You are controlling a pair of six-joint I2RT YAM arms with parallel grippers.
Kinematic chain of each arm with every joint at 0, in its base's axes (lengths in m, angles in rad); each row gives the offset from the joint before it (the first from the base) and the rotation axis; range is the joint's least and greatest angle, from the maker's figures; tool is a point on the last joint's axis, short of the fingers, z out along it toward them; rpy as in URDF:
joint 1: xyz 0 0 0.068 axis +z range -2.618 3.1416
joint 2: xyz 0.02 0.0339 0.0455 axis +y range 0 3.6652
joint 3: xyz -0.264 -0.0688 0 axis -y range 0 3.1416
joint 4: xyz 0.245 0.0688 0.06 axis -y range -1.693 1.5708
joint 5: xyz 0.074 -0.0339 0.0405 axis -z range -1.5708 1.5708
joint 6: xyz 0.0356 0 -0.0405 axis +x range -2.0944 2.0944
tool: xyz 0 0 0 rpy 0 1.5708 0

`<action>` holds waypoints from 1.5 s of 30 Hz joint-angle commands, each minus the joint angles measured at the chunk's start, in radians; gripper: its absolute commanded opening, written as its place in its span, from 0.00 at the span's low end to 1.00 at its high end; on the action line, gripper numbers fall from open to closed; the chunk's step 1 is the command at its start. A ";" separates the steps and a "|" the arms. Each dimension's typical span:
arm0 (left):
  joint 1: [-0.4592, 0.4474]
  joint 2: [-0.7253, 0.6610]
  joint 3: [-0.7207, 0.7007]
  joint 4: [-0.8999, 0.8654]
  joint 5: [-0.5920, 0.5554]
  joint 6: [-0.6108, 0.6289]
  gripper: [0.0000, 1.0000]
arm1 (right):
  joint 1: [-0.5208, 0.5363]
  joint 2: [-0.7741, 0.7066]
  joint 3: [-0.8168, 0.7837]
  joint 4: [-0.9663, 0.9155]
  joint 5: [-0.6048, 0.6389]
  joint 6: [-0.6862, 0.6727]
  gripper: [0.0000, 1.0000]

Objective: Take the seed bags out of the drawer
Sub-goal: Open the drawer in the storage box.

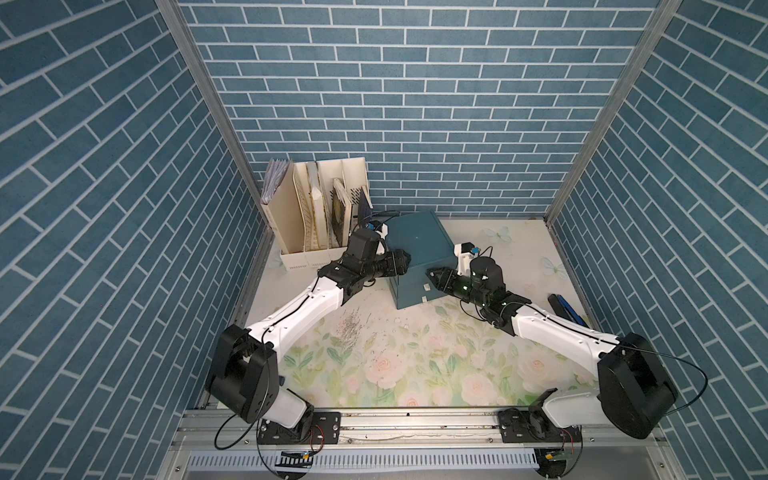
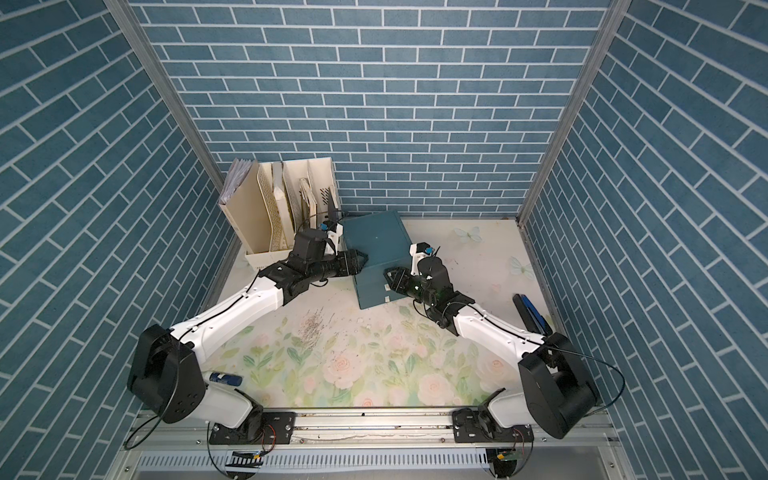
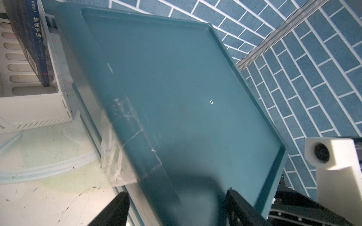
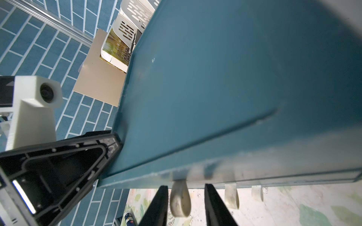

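The teal cabinet (image 1: 417, 245) stands at the back centre, with all three drawers pushed in. The drawer is the top one, and its white pull tab (image 1: 423, 298) shows on the front face. The seed bags are hidden. My right gripper (image 4: 186, 203) is open at the cabinet's front, its fingers on either side of the nearest white tab loop (image 4: 179, 201) with small gaps. Two further tabs (image 4: 232, 195) hang beyond it. My left gripper (image 3: 179, 210) is open and straddles the cabinet's top left edge. One of its fingers (image 4: 109, 142) touches that edge.
A cream file rack (image 1: 320, 212) with books and papers stands just left of the cabinet. Clear tape (image 3: 115, 156) sticks to the cabinet's side. A dark blue object (image 1: 565, 309) lies by the right wall. A small tube (image 2: 224, 378) lies near the left arm's base, and dark specks (image 1: 349, 328) dot the floral mat.
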 commanded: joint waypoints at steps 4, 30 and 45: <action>0.007 0.000 -0.011 -0.030 -0.002 0.010 0.82 | -0.003 0.014 0.000 0.032 -0.011 0.010 0.17; 0.008 -0.006 -0.034 -0.034 -0.009 -0.016 0.79 | 0.022 -0.111 -0.043 -0.108 -0.016 0.015 0.00; 0.029 -0.014 -0.036 -0.057 -0.006 0.001 0.79 | 0.095 -0.284 -0.080 -0.349 -0.004 0.018 0.00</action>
